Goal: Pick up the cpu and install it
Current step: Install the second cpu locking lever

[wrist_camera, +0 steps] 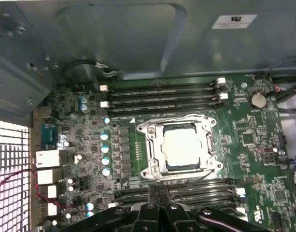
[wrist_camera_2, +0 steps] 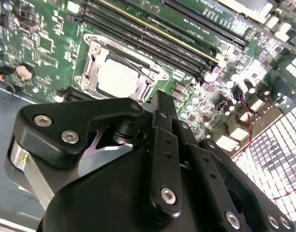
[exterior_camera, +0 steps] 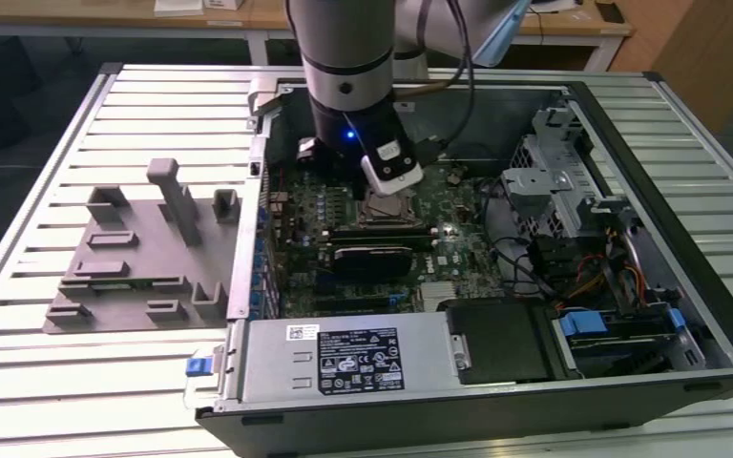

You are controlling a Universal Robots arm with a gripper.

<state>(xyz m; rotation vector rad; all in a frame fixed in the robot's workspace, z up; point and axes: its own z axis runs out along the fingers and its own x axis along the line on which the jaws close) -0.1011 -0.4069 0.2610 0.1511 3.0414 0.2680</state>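
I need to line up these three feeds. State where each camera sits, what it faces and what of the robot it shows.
Exterior view: off the arm, above, facing the open case; shows the arm.
First wrist view: on the wrist, facing down at the cpu in its socket; shows the gripper.
Second wrist view: on the wrist, angled, behind the gripper.
Both wrist views share the cpu.

The exterior view looks steeply down from high up on the open black computer case (exterior_camera: 494, 258). Both wrist views look down, close, sharing the green motherboard's silver square socket (wrist_camera_2: 119, 72) (wrist_camera: 182, 146).
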